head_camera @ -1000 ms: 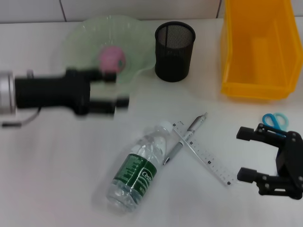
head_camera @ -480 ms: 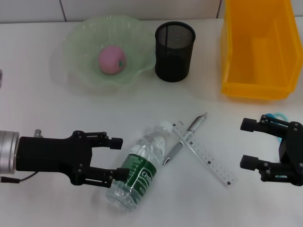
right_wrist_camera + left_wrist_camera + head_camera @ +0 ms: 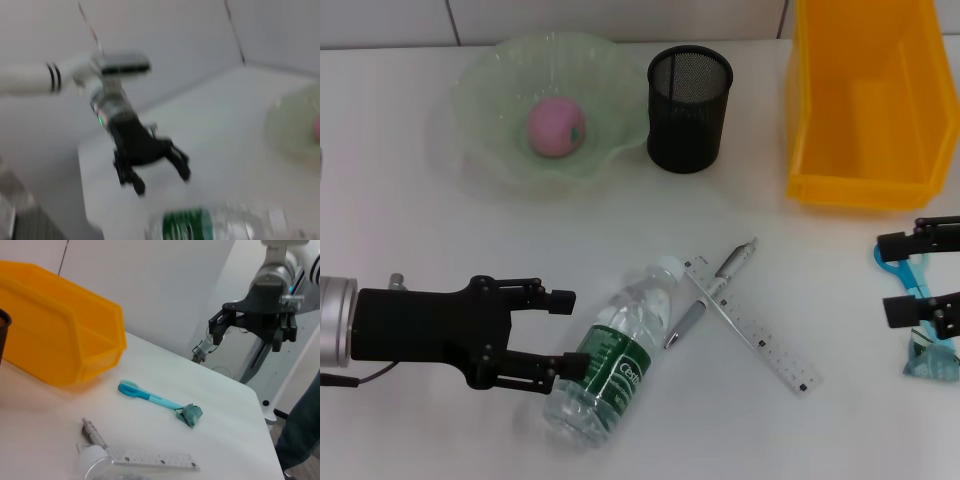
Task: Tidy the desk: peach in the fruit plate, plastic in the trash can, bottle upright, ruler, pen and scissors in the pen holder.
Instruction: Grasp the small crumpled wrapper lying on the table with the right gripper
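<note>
Fingers spread, the left gripper [image 3: 563, 330] at lower left flanks the toppled clear plastic bottle [image 3: 611, 352]: light, slick, best gripped mid-body.

Clear glossy plastic bottle [image 3: 610, 365], black metal mesh pen holder [image 3: 689, 96], translucent glassy green fruit plate [image 3: 485, 110]

Lab: white table [image 3: 400, 200], robot stand [image 3: 260, 355], bare walls.
</note>
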`<state>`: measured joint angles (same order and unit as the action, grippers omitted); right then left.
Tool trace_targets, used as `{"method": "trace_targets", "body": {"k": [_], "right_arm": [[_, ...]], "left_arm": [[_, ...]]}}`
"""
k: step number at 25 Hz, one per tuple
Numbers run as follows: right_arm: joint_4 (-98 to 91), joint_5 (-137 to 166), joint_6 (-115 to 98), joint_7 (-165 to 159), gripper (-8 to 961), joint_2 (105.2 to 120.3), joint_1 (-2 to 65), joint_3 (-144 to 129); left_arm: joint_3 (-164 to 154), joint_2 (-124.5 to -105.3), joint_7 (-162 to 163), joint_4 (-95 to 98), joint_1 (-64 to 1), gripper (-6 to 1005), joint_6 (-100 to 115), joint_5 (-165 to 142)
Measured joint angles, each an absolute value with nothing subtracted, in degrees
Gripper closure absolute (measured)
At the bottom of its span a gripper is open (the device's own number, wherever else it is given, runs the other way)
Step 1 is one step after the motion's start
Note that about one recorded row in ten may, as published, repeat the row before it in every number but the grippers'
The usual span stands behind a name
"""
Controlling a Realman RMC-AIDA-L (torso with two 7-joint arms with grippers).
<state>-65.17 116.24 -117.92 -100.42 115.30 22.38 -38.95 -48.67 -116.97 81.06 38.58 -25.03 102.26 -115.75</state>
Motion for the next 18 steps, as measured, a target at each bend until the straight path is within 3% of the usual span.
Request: {"method": "trace_targets", "body": {"k": [8,18], "right_arm": [[-86.3,144.8,-123.2,-116.2,126,116.67,32.3,-46.0],[-88.9,159.5,-118.7,-115.0,126,119.28,31.9,-62.4]], "left_arm": [[-48.7,-117.01,81.8,38.6,-25.4,156,101.0,-115.8],[-49.2,-116.89,82.7,38.1,-26.3,158,99.2,-115.7]]}}
